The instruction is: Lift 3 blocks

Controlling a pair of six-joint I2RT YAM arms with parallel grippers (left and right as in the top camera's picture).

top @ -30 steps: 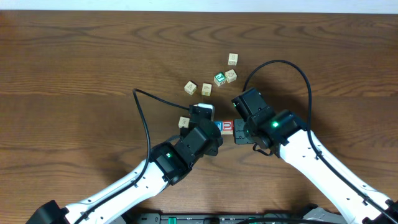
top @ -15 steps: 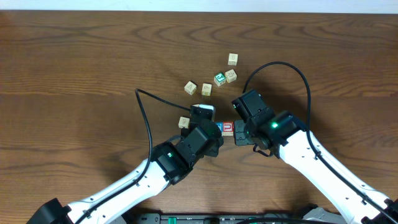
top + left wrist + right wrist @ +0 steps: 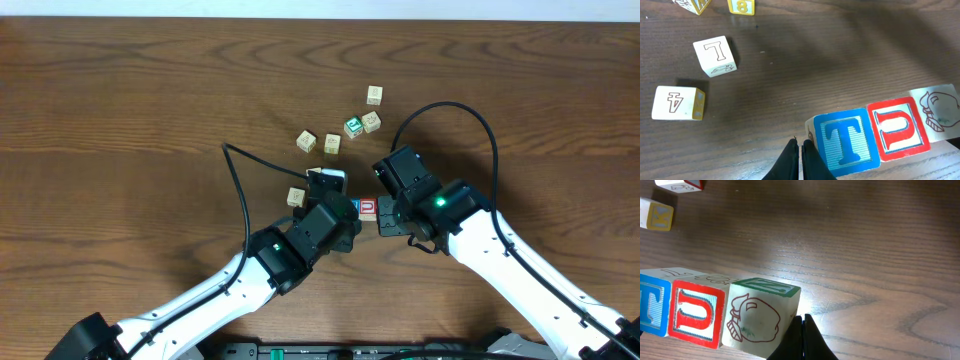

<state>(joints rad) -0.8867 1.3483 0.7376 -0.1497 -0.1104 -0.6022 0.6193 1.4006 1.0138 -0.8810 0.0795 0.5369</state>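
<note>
Sitting just below centre in the overhead view, the blue block (image 3: 847,142), red block (image 3: 897,130) and cream block (image 3: 760,317) form one touching row between the arms. The left jaws are clenched empty at the blue end, the right jaws clenched empty at the cream end. The blocks are light, stiff wood with slick painted faces, so I judge only steady end-on pressure will hold them, or the middle slips out.
</note>
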